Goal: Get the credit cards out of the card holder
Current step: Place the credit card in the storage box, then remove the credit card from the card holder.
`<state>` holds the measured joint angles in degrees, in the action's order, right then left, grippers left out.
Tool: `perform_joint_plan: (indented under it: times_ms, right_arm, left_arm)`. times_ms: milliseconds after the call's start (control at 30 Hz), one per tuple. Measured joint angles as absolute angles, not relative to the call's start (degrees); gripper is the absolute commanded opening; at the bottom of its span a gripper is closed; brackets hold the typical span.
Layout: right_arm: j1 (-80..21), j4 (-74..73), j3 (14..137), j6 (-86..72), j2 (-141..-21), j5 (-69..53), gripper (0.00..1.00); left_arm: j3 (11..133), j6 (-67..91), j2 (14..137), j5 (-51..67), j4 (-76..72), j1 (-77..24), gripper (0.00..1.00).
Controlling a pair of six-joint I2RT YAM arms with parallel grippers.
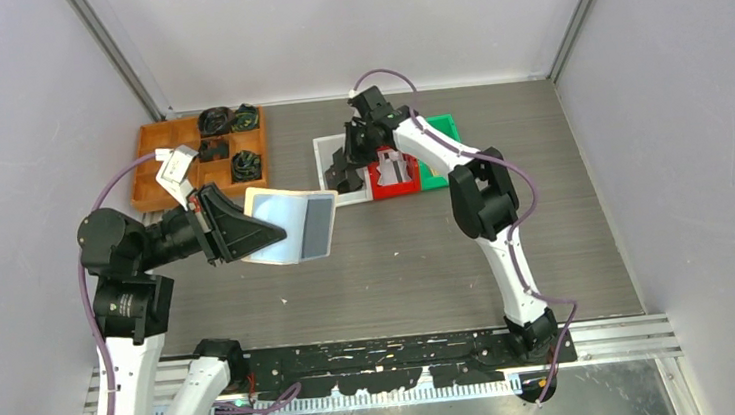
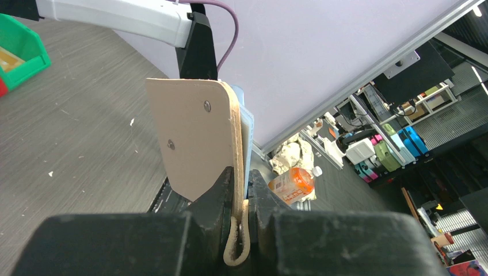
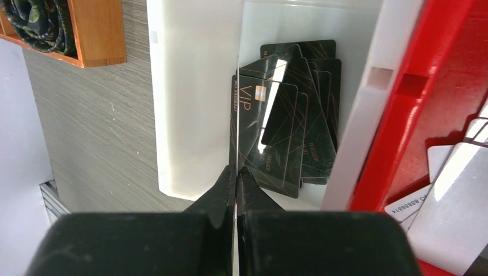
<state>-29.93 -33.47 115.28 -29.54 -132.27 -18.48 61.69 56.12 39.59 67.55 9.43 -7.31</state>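
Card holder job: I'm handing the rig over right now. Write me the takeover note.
Left gripper: shut on the card holder, held up in the air with its pale blue inside facing the top camera.
Right gripper: shut on a thin card, seen edge-on, over the white bin.
Done: a pile of dark cards lies in the white bin; white cards lie in the red bin.
Left: drop the held card, then check the dark rectangle in the holder, probably another card to pull.

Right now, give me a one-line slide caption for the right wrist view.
Right gripper pinches a card edge-on over the white bin of dark VIP cards, red bin alongside.
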Motion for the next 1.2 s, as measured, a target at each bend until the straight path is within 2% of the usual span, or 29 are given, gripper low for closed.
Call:
perform_joint_plan:
  times_ms: [267, 367, 533, 600, 667, 700, 767, 800, 967, 1067, 1200]
  right_arm:
    - [-30.7, -34.9, 116.2, -28.5, -132.6, -18.3, 0.48]
    - [-30.9, -35.1, 115.3, -28.2, -131.8, -18.0, 0.57]
    - [-31.2, -34.7, 110.3, -28.4, -124.9, -18.2, 0.64]
    - [-31.3, -32.8, 107.7, -28.9, -120.0, -19.0, 0.71]
    - [-31.3, -29.4, 103.6, -30.3, -113.6, -20.6, 0.84]
    - [-31.3, -25.7, 99.7, -31.7, -108.5, -22.2, 0.90]
    - [-31.3, -15.6, 90.4, -36.1, -100.2, -26.4, 0.95]
    - [-31.3, -14.9, 89.8, -36.6, -96.6, -26.6, 0.98]
    - [-31.8, 20.8, 65.7, -55.2, -79.7, -33.5, 1.00]
    - [-33.2, 40.9, 55.2, -67.4, -78.5, -34.8, 0.99]
    - [-36.7, 56.7, 46.4, -77.7, -79.8, -34.5, 1.00]
  left_arm:
    - [61.7, 55.3, 39.6, 67.5, 9.8, -7.3, 0.00]
    - [61.7, 55.2, 39.7, 67.5, 9.8, -7.3, 0.00]
    - [61.7, 55.2, 39.9, 67.5, 9.8, -7.3, 0.00]
    - [61.8, 55.3, 40.0, 67.5, 9.8, -7.3, 0.00]
    - [62.0, 55.3, 40.1, 67.5, 9.7, -7.3, 0.00]
    - [62.0, 55.3, 40.1, 67.5, 9.7, -7.3, 0.00]
    - [62.1, 55.5, 40.1, 67.5, 9.6, -7.3, 0.00]
    - [62.1, 55.6, 40.1, 67.5, 9.5, -7.3, 0.00]
    - [62.1, 56.7, 40.1, 67.5, 9.0, -7.3, 0.00]
    - [62.1, 57.3, 40.1, 67.5, 8.3, -7.3, 0.00]
    - [62.1, 58.8, 40.2, 67.5, 6.5, -7.3, 0.00]
